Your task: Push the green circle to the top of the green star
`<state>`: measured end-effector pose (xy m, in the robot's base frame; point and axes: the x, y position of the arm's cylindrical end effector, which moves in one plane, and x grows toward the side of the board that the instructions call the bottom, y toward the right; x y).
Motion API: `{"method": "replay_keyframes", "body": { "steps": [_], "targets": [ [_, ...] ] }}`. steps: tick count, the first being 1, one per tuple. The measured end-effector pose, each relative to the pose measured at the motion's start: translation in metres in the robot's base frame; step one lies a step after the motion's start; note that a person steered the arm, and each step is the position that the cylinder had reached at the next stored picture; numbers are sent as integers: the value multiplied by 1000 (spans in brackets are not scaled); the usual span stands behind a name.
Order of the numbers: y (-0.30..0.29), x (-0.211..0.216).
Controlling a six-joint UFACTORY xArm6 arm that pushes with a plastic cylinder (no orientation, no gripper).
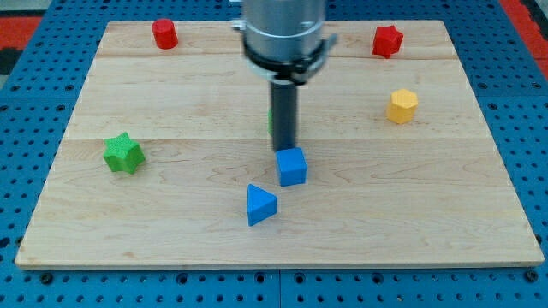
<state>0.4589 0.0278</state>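
A pale wooden board (171, 222) is lying on a blue pegboard surface (17, 128). A red cylinder (164, 33) is sitting near the board's top left, and a red star (387, 40) near its top right. A yellow hexagon (402, 106) is resting below the red star. A green star (123, 153) is standing at the view's left. A blue cube (292, 166) is sitting near the middle, with a blue triangle (260, 204) just below and left of it. A sliver of green (271, 118) is peeking from behind the rod.

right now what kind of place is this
Probably a robotics lab bench: a pale wooden board sits on a blue perforated base, scattered with small plastic blocks such as a green star and a blue cube.
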Motion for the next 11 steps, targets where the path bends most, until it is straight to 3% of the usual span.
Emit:
{"method": "replay_keyframes", "body": {
  "steps": [2, 3, 4, 5, 6, 7, 8, 9, 11],
  "targets": [
    [22, -57],
    [-8, -66],
    [15, -43],
    [1, -43],
    [-67, -75],
    [-98, -82],
    [-69, -58],
    [-78, -46],
    [-188, -69]
  ]
}}
